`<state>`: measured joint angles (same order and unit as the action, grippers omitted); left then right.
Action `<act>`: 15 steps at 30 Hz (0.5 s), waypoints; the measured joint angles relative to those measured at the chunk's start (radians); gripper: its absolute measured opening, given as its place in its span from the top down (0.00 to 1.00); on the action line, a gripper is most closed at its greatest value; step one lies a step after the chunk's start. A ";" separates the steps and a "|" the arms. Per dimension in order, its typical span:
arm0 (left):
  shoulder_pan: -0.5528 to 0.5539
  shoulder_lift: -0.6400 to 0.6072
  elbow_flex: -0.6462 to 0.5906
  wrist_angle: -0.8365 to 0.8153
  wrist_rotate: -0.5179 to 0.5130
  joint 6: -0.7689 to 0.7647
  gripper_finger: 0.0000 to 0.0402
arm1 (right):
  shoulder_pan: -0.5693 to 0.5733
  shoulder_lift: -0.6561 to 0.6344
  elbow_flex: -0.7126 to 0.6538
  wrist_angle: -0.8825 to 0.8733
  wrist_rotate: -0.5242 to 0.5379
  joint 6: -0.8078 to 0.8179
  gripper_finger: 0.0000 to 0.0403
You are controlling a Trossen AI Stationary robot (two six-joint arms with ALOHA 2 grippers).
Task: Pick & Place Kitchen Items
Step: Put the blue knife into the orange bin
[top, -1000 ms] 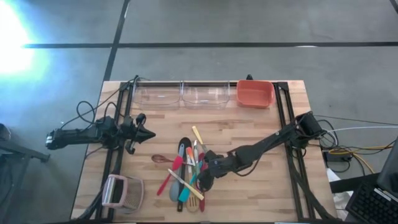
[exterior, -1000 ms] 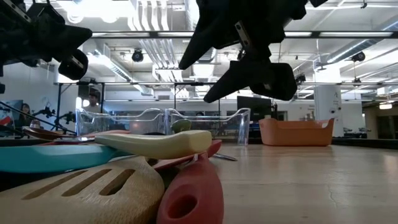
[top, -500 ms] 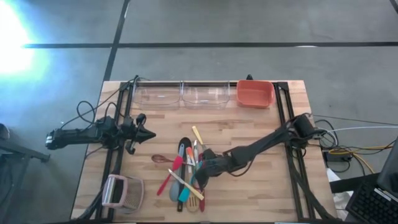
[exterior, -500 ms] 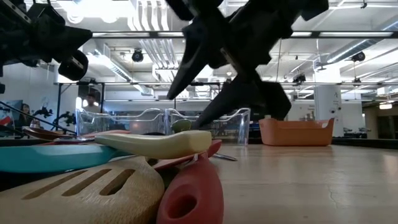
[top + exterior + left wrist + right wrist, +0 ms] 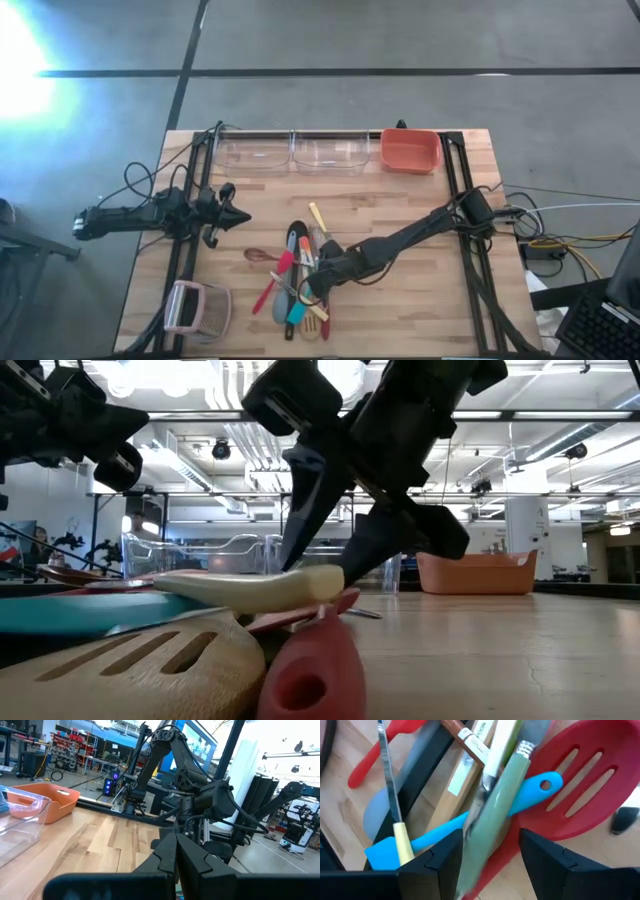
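**Right claw spread over the utensil heap**

The right arm stretches low and diagonally across the wooden surface (image 5: 420, 300) from its base at the right edge, its wrist tipped down into the pile of kitchen utensils (image 5: 300, 285) lying near the front middle. The right claw (image 5: 318, 288) stands open, one finger (image 5: 440, 855) on each side of a green-handled utensil (image 5: 492, 815); the fingers have not closed on it. Beneath that handle lie a red slotted turner (image 5: 590, 780) and a blue spatula (image 5: 435, 837), with a wooden handle (image 5: 465, 772) alongside. From table height, the fingers are behind a cream handle (image 5: 250, 588) on top of the heap.

The left arm waits at the left side of the surface, its left claw (image 5: 235, 213) closed and empty, well apart from the pile.
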<state>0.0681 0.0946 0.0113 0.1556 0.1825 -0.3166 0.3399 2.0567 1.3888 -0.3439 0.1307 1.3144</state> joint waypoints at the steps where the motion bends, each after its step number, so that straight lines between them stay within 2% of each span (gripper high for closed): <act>1: 0.000 0.000 0.000 0.001 0.000 0.000 0.97 | -0.001 0.000 0.000 0.000 0.000 0.000 0.55; 15: 0.000 0.000 0.000 0.001 0.000 -0.002 0.97 | -0.010 0.001 0.015 -0.010 0.004 -0.001 0.57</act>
<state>0.0679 0.0944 0.0113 0.1562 0.1825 -0.3182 0.3298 2.0575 1.4039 -0.3539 0.1347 1.3129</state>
